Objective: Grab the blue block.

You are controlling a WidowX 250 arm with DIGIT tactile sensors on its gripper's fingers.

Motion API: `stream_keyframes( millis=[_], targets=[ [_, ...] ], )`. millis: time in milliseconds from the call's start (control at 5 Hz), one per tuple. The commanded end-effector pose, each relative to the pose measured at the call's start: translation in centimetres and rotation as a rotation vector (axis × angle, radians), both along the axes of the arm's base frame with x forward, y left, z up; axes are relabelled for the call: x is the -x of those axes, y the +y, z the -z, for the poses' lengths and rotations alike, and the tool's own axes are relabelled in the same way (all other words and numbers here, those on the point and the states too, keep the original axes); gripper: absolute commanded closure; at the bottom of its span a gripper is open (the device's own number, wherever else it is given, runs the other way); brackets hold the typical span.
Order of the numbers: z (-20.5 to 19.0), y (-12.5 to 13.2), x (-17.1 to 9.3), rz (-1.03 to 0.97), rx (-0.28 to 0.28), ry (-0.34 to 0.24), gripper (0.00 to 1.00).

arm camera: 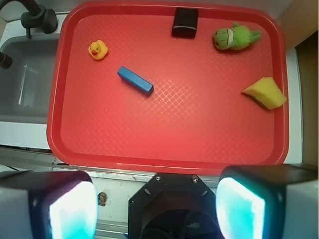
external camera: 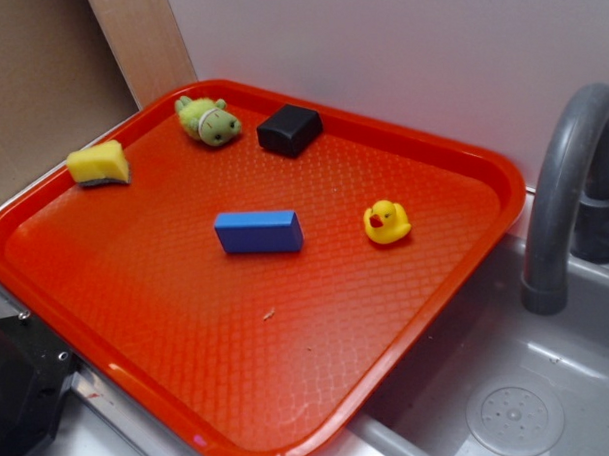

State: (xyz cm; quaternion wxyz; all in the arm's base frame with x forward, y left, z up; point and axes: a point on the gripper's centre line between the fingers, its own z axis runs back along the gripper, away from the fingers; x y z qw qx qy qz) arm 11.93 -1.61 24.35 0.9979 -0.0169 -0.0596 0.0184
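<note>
The blue block point(external camera: 259, 232) stands on its long narrow side near the middle of the red tray point(external camera: 320, 388). In the wrist view the blue block point(arm camera: 135, 80) lies at a slant in the tray's upper left part. My gripper point(arm camera: 157, 206) is open and empty, high above the near edge of the tray point(arm camera: 164, 162), far from the block. Its two fingers point(arm camera: 72, 209) stand wide apart at the bottom corners of the wrist view. The gripper itself does not show in the exterior view.
On the tray also sit a yellow duck point(external camera: 386, 222), a black block point(external camera: 289, 129), a green plush toy point(external camera: 209, 120) and a yellow sponge point(external camera: 98, 163). A grey sink point(external camera: 511, 401) with a faucet point(external camera: 563, 179) lies to the right of the tray.
</note>
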Motion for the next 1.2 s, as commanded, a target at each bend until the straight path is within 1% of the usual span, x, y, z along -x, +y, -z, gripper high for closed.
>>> stream_keyframes(
  millis=[0, 200, 400, 600, 800, 1000],
  targets=[
    [0.0, 0.0, 0.0, 0.0, 0.0, 0.0, 0.0],
    [0.7, 0.1, -2.2, 0.097, 0.003, 0.013, 0.0],
    [1.0, 0.1, -3.9, 0.218, -0.103, 0.017, 0.0],
    [1.5, -0.2, -5.2, 0.323, -0.145, 0.019, 0.0],
    [4.8, 0.2, -7.3, 0.436, -0.177, 0.03, 0.0],
    [7.5, 0.3, -9.5, 0.459, -0.224, 0.023, 0.0]
  ],
)
